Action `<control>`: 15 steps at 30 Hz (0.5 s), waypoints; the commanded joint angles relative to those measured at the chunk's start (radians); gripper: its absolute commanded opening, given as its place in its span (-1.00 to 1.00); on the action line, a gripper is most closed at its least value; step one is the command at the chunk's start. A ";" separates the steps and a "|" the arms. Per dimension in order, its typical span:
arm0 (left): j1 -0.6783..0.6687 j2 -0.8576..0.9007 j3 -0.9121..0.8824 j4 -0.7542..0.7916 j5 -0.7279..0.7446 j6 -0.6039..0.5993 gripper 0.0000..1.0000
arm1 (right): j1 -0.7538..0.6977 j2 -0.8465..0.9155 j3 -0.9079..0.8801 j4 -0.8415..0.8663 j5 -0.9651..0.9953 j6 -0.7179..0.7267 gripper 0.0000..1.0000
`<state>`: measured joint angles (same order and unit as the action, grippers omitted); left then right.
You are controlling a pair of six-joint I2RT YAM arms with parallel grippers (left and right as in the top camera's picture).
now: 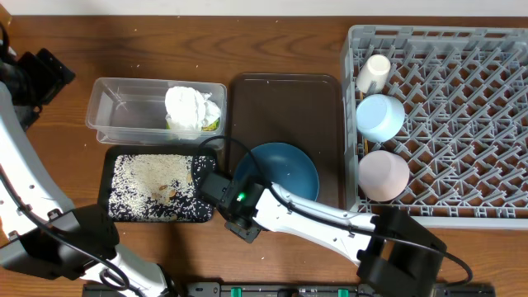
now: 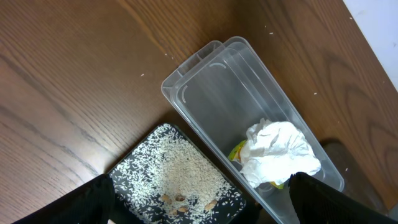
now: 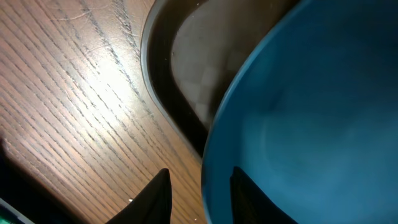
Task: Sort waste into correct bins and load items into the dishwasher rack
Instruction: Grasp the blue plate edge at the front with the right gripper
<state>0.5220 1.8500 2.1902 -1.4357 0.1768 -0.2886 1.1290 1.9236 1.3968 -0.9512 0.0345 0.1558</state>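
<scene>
Overhead, the table [image 1: 148, 49] has its widest bare wood along the left edge and in the band behind the containers toward the far edge. The left wrist view shows the left gripper [image 2: 199, 180] above that left side, its fingers [image 2: 87, 202] spread wide and grasping nothing. Next comes the clear tub [image 1: 124, 107], its left half bare, with a crumpled napkin [image 1: 190, 106] and a yellow-green wrapper [image 1: 212, 125] at its right end. Tight against the tub's near side lies the black tray [image 1: 111, 213], covered with white rice grains [image 1: 153, 177]. The tub's right end sits just beside the brown serving tray [image 1: 285, 107], leaving almost no gap. The right gripper [image 3: 200, 174] is at that tray's near-left corner, its fingers straddling the rim of the dark-blue plate [image 1: 285, 169]. Whether they actually pinch the rim cannot be told. The plate lies in the tray's near half, its edge reaching over the corner. The tray sits right up against the rack [image 1: 462, 107]. Along the rack's left wall, from far to near, stand a cream cup [image 1: 373, 73], a light-blue dish [image 1: 380, 116] and a pinkish bowl [image 1: 384, 175].
</scene>
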 commanded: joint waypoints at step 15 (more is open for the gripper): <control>0.005 0.007 0.005 -0.003 -0.005 -0.002 0.84 | 0.005 0.014 -0.051 0.029 0.021 0.005 -0.44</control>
<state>0.5220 1.8500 2.1902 -1.4357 0.1768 -0.2886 1.1290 1.9236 1.3590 -0.9287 0.0425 0.1558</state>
